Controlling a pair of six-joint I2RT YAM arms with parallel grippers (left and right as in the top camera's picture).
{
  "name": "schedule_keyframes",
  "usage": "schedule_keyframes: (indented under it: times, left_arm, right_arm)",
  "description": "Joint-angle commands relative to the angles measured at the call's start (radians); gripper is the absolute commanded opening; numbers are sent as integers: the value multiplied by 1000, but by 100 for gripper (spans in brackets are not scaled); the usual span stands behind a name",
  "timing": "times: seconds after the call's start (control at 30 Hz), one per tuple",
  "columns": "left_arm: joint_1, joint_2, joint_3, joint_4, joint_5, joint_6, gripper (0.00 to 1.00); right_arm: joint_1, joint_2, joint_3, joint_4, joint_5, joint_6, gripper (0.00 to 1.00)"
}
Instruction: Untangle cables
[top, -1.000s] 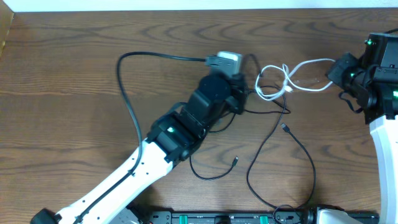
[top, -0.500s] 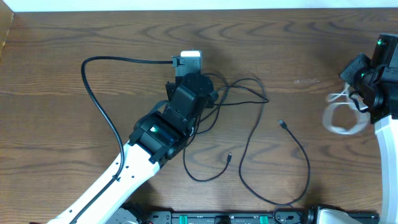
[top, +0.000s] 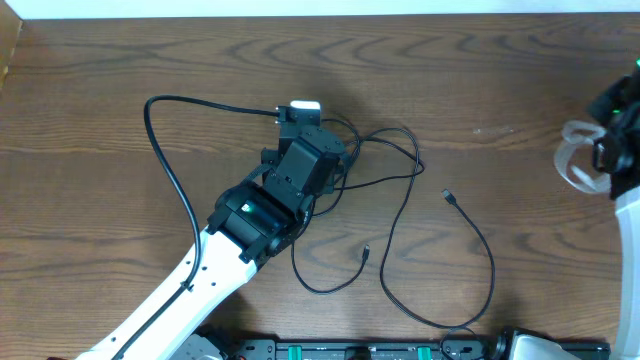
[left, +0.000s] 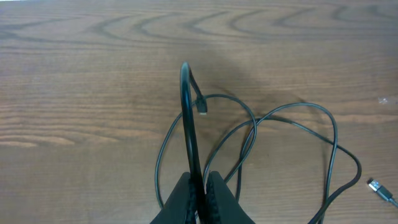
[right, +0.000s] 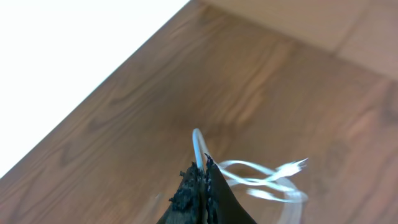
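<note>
From overhead I see the dark brown wood-grain table (top: 100, 130) filling the frame. My white left arm (top: 200, 270) with its black wrist reaches in from the lower left to the middle of the table, and its thick black supply wire (top: 165, 165) arcs out to the left. My right arm (top: 628, 200) shows only at the right edge.

The thin black cable (left: 186, 112) lies in loose, overlapping loops on the wood, just right of the left wrist. One long strand trails down toward the near edge. In the left wrist view the left gripper (left: 200, 180) has its jaws pinched narrow on a strand of this cable, which rises straight up from the fingertips.

The thin white cable (right: 198, 144) is well apart from the black one, over at the right edge. The right gripper (right: 200, 171) is clamped tight on it, and its pale loops hang below the fingers above the table.

The black cable's small plug (top: 450, 197) lies alone on bare wood between the two arms.
</note>
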Motion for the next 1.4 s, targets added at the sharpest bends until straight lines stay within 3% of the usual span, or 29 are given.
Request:
schedule_keyframes:
  times: [0.0, 0.37, 1.17, 1.27, 1.37]
  left_arm:
    - [3, 2, -6, -9, -6, 6, 8]
    - [3, 32, -6, -10, -6, 6, 8]
    - [3, 77, -6, -10, 50, 6, 7]
    - [3, 77, -6, -10, 50, 6, 8]
    - [3, 77, -6, -10, 50, 6, 8]
  right_arm:
    - [-92, 2, 16, 6, 82, -36, 1]
    - [-317, 86, 16, -2, 18, -47, 1]
    - [-504, 185, 16, -17, 10, -45, 1]
    - [-504, 185, 16, -18, 5, -45, 8]
    - [-504, 185, 16, -22, -25, -45, 37]
